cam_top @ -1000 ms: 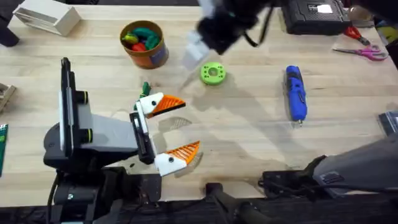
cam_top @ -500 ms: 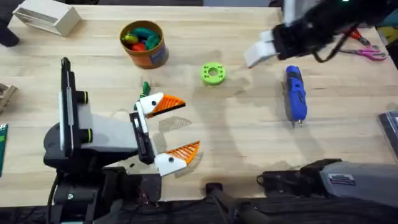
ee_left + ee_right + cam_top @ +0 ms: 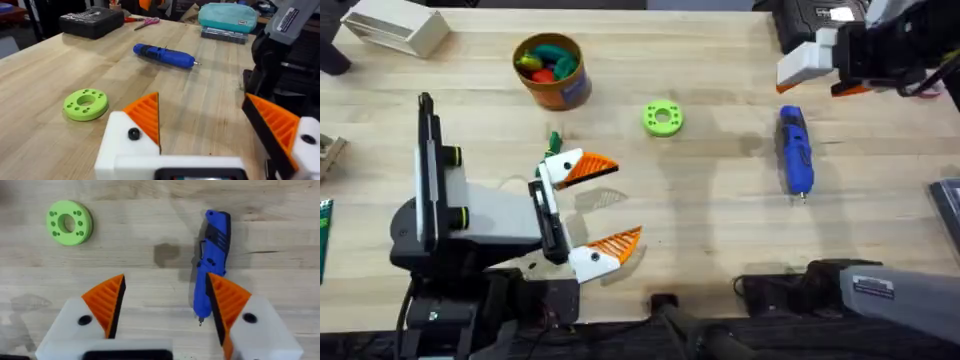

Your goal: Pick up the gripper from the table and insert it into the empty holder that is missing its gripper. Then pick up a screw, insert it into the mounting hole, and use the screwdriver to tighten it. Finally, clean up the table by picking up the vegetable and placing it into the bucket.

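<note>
The blue screwdriver (image 3: 795,150) lies on the table at the right, tip toward the front edge. My right gripper (image 3: 828,75) hovers above and just behind it. In the right wrist view that gripper (image 3: 167,305) is open and empty, with the screwdriver (image 3: 212,265) below its orange fingers. My left gripper (image 3: 620,205) rests open at the front left, both orange fingers fitted. A small dark-green vegetable (image 3: 553,141) lies just behind its far finger. The orange bucket (image 3: 552,70) stands at the back left with toy vegetables inside. A loose gripper finger, an empty holder and a screw are out of view.
A bright green ring (image 3: 662,118) lies mid-table. A white box (image 3: 395,28) sits at the back left. A black case (image 3: 825,25) and pink scissors (image 3: 905,85) are at the back right. From the left wrist, a teal pouch (image 3: 227,15) is beyond the screwdriver (image 3: 162,54).
My right arm has swung from above the green ring rightward to over the screwdriver's far end. The left arm and all table objects have stayed put.
</note>
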`<action>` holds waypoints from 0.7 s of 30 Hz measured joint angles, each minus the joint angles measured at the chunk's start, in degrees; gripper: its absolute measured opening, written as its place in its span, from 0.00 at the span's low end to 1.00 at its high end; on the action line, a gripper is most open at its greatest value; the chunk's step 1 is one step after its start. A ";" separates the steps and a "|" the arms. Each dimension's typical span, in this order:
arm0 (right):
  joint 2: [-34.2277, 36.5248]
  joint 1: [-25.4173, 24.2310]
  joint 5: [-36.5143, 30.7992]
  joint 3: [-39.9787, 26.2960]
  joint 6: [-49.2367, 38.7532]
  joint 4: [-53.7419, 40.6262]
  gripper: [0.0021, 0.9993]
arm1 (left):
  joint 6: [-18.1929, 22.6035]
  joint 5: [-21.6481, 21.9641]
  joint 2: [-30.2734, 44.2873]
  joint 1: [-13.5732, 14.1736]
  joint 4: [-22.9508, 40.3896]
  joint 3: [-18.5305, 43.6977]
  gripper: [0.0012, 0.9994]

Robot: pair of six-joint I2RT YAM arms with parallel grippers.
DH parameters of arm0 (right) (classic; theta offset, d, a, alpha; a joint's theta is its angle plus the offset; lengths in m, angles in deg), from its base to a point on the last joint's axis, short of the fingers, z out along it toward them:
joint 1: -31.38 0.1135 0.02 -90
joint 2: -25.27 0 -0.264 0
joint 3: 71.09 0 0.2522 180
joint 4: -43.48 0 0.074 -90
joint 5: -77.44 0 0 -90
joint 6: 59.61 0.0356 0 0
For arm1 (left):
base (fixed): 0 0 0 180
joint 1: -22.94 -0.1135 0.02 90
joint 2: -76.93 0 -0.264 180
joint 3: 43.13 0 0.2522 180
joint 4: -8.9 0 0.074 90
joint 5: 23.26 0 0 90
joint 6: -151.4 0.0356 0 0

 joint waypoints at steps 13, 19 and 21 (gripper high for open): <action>0.55 0.00 0.00 0.00 0.26 0.04 0.92 | -0.06 0.02 0.00 0.00 0.00 0.00 0.66; 0.55 0.00 0.00 0.00 0.26 0.78 0.92 | 0.22 0.00 -0.02 0.00 0.00 0.00 0.01; 0.55 0.00 0.00 0.00 0.26 1.26 0.92 | 0.22 0.01 -0.01 0.00 0.00 0.00 0.01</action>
